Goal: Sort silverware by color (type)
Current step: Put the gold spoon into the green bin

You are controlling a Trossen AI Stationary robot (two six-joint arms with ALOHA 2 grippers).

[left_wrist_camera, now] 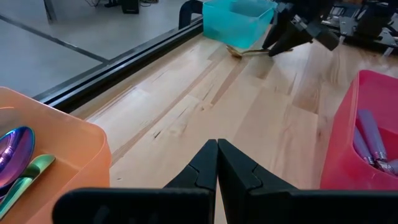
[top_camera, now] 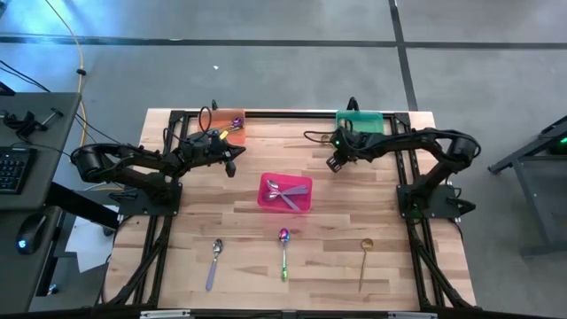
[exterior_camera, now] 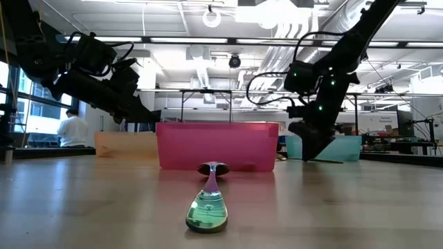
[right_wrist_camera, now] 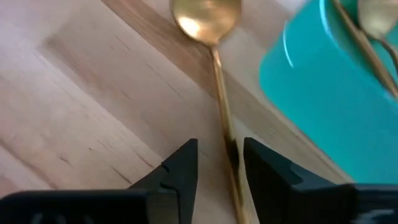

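My right gripper (right_wrist_camera: 221, 155) is open, low over the table beside the teal bin (right_wrist_camera: 323, 93). Its fingers stand either side of a gold spoon's handle (right_wrist_camera: 225, 134), and the spoon's bowl (right_wrist_camera: 205, 17) lies on the wood. More gold spoons lie in that bin. My left gripper (left_wrist_camera: 217, 152) is shut and empty, above the table next to the orange bin (left_wrist_camera: 56, 155), which holds an iridescent spoon (left_wrist_camera: 12, 155). Silver spoons lie in the pink bin (top_camera: 285, 178). Near the front edge lie a lilac-handled spoon (top_camera: 213, 262), an iridescent spoon (top_camera: 283, 252) and a gold spoon (top_camera: 364, 261). My right gripper comes at the gold spoon's handle slanting down from above, with the handle running back between its fingers. The handle lies close against one finger (right_wrist_camera: 261, 165) and clear of the other. Whether that finger touches it, I cannot tell.
The pink bin (exterior_camera: 214, 145) stands mid-table between the two arms. The orange bin (top_camera: 221, 126) and the teal bin (top_camera: 360, 120) sit at the far edge. Bare wood lies between the bins and the three loose spoons. A person stands far off in the room (exterior_camera: 71, 128).
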